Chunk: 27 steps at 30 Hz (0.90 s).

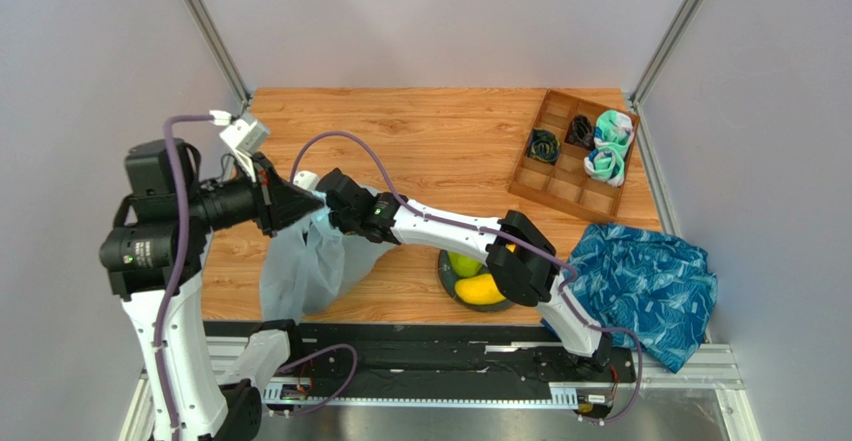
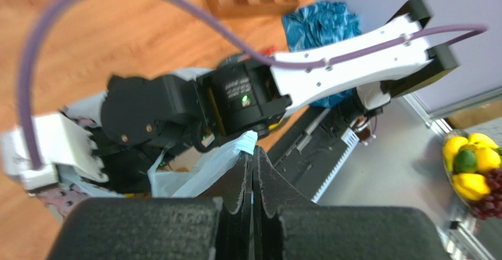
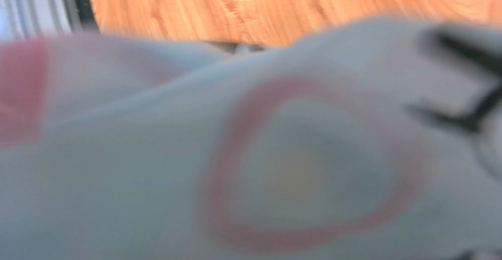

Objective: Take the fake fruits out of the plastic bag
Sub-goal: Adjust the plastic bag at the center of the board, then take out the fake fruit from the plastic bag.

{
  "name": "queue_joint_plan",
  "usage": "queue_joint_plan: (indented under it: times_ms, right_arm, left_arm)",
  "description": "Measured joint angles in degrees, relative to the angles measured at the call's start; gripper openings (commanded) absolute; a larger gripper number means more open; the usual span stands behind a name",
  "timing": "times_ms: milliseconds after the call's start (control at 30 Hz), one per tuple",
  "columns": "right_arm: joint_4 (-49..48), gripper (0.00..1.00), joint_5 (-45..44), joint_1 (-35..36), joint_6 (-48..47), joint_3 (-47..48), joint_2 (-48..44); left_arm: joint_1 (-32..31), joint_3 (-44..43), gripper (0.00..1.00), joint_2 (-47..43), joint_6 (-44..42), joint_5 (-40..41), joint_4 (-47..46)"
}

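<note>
We see the left gripper (image 2: 253, 157) with its jaws pressed together on a fold of the plastic bag (image 2: 238, 147), holding that pale blue-white edge up off the counter (image 1: 440, 141). In the top view the plastic bag (image 1: 305, 271) hangs from this grip at about 9 o'clock of the counter, its crinkled body draping down to the wood near the front edge. The right arm (image 1: 450, 229) reaches across from 4 o'clock, and the right gripper (image 1: 330, 195) sits at the bag's mouth, just beside the left one. Its fingers are hidden by the film, so we cannot tell how far apart they stand or whether they hold anything. The right wrist view is filled by blurred bag film with a pink ring print, pressed close to the lens. At 3 o'clock of the bag, partly under the right arm, a dark dish (image 1: 442, 273) holds a green fruit (image 1: 462, 262) and a yellow mango (image 1: 478, 289), touching each other. Further toward 3 o'clock lies a blue patterned cloth (image 1: 645, 281), and at 1 o'clock a wooden divided tray (image 1: 560, 189) carries rolled socks (image 1: 610, 146).
</note>
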<state>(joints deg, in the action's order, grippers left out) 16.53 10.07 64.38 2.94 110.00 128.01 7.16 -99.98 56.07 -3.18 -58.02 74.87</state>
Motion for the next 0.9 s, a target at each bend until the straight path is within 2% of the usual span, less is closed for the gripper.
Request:
queue_joint_plan:
  times_ms: [133, 233, 467, 500, 533, 700, 900]
  right_arm:
    - [-0.1, 0.94, 3.6, 0.8, 0.7, 0.6, 1.0]
    - [0.7, 0.92, 8.1, 1.9, 0.4, -0.2, 1.3]
    - [7.0, 0.95, 20.1, 2.8, -5.2, -3.5, 1.3]
    - [7.6, 1.0, 21.0, 2.9, -5.8, -3.8, 1.3]
    - [8.8, 1.0, 22.1, 3.3, -6.7, -4.2, 1.3]
    - [11.1, 1.0, 24.5, 4.3, -8.6, -5.3, 2.2]
    - [8.6, 0.99, 27.1, 5.9, -9.4, -5.7, 4.9]
  left_arm:
    - [0.0, 13.2, 0.0, -1.5, -1.1, 2.3, 2.2]
    - [0.0, 17.2, 0.0, 0.1, -1.7, 5.2, 2.8]
    - [0.0, 18.2, 0.0, -1.8, -2.1, 8.2, 2.9]
    - [0.0, 18.2, 0.0, -2.0, -2.1, 8.5, 2.9]
    - [0.0, 18.2, 0.0, -2.3, -2.1, 9.0, 3.0]
    - [0.0, 18.2, 0.0, -2.5, -2.0, 10.1, 3.0]
    - [0.0, 18.9, 0.0, -2.6, -1.2, 10.0, 2.9]
